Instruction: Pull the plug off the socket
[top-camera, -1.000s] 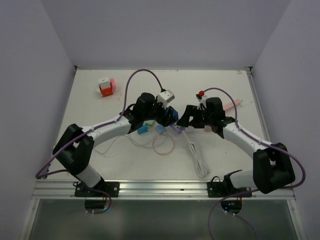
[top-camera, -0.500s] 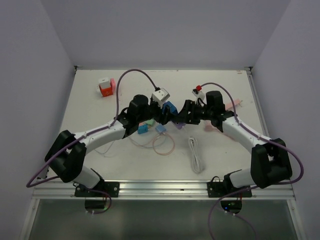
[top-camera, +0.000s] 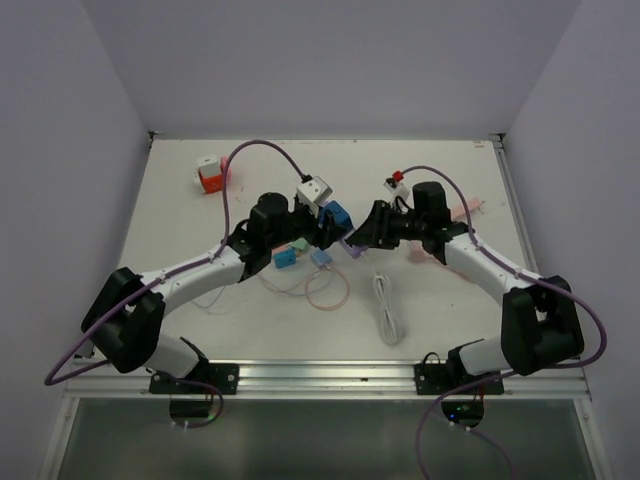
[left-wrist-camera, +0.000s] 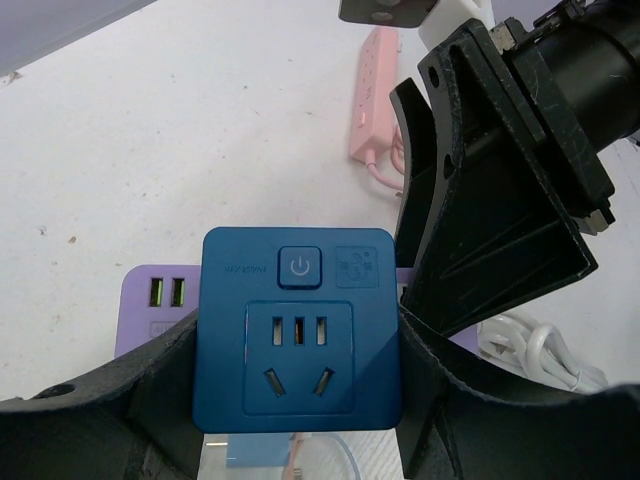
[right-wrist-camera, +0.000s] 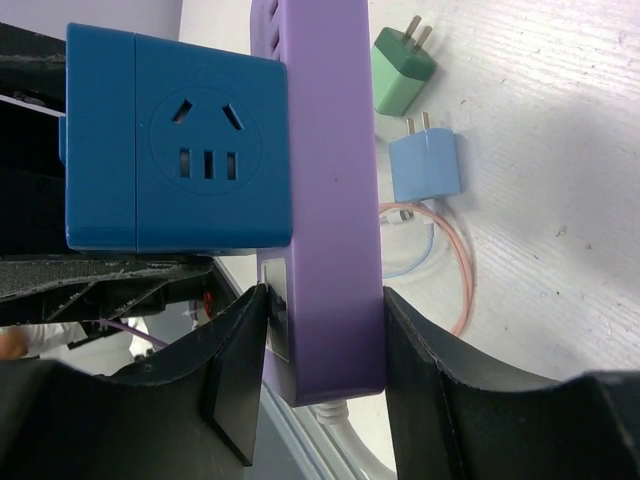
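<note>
1. Left hand (left-wrist-camera: 297, 400): clenched on the blue plug (left-wrist-camera: 297, 330). Its black fingers (left-wrist-camera: 150, 390) press against the two opposite sides of the cube-shaped body. The face toward the wrist camera shows a power button and one outlet.

2. Right hand (right-wrist-camera: 325, 370): clenched on the purple socket strip (right-wrist-camera: 320, 150), with one finger on each broad face near one end.

3. Plug position: the blue plug sits flush against the broad face of the purple socket strip, and no gap shows between them. In the top view both are held between the two arms, over the middle of the tabletop (top-camera: 450, 310).

4. Other items on the tabletop:
   - green adapter (right-wrist-camera: 403, 70) and light blue adapter (right-wrist-camera: 425, 165), lying side by side, prongs exposed;
   - thin pink cable loop (top-camera: 325, 290), just beside them;
   - bundled white cable (top-camera: 388, 310), toward the near edge;
   - pink power strip (left-wrist-camera: 365, 95), at the right arm's side;
   - orange and white cube (top-camera: 210, 175), near the far left corner.
</note>
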